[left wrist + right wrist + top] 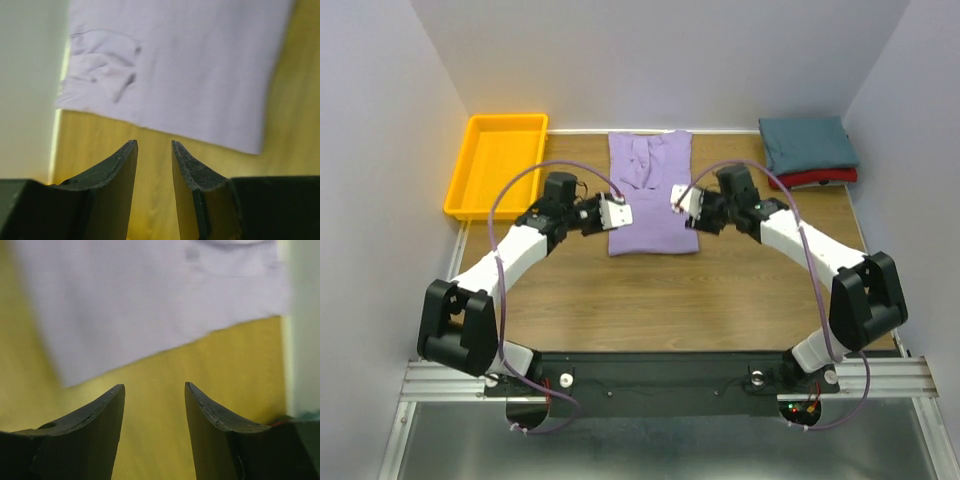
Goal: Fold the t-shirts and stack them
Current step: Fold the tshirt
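Dark fingers of the left pincer [154, 145] stand parted in its wrist view, bare wood between them and nothing held; the right pincer [155, 386] is released too, its gap a little wider. Just beyond both lies the purple shirt [650, 225], flat on the surface [720, 290] as a long narrow strip running away from the arms, rumpled at its far end. From above, the 2 pincers flank the shirt's near half, 1 at each side edge; whether they touch the cloth I cannot tell. Right of the shirt, well apart, a folded teal shirt [807, 142] rests on a folded red shirt [835, 178]; left of the shirt sits a tray [500, 165]. The sides look folded in, so the lengthwise fold probably comes next. To do it well, each pincer should drop to a near corner of the shirt, pinch all layers and not just the top 1, lift both corners level and together, carry them toward the far end without dragging the strip, and lay edge on edge so the packet matches the 2 folded shirts.
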Controlling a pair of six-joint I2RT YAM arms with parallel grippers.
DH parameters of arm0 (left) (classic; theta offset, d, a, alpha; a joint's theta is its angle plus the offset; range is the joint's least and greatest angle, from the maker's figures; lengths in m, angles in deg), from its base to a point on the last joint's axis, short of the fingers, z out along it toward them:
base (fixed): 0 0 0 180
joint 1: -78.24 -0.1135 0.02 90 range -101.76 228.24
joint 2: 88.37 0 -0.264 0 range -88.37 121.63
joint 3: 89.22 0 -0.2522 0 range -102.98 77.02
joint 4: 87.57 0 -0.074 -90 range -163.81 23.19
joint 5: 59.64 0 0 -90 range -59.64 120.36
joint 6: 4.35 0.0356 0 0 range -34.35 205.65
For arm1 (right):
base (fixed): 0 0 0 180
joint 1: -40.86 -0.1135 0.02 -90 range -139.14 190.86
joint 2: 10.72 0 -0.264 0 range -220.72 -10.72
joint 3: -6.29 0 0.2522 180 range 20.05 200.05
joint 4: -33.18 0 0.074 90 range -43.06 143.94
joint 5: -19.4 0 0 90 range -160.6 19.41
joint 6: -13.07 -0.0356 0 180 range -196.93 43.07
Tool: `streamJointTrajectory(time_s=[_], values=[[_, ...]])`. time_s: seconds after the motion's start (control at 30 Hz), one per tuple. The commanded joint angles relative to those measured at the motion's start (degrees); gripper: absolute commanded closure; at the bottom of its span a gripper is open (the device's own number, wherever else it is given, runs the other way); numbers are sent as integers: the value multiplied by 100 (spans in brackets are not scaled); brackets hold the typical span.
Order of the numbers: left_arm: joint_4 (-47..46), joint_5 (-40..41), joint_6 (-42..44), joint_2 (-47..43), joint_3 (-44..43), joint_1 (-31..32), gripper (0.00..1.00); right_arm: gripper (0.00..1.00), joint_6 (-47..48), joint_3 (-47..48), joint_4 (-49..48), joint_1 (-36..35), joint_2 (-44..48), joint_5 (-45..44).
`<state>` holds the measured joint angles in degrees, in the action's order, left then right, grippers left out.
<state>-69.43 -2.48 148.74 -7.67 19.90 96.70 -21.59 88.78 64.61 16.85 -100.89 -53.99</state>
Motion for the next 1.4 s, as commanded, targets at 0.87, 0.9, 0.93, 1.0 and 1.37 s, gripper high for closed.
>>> streamJointTrajectory(time_s=[0.87,0.9,0.93,1.0,1.37], values=[[-367,770,301,946,1292,861,56,73,321,-1591,-783,-1009,-827,-763],[-385,805,274,990,1274,861,57,76,294,-1582,-791,-1009,-827,-755],[-412,884,213,1052,1239,861,59,81,285,-1573,-792,-1009,-835,-772],[-403,972,160,1201,1169,861,65,88,276,-1556,-800,-1009,-844,-807],[-273,982,-51,1027,913,870,100,99,83,-1511,-774,-1009,-625,-825]])
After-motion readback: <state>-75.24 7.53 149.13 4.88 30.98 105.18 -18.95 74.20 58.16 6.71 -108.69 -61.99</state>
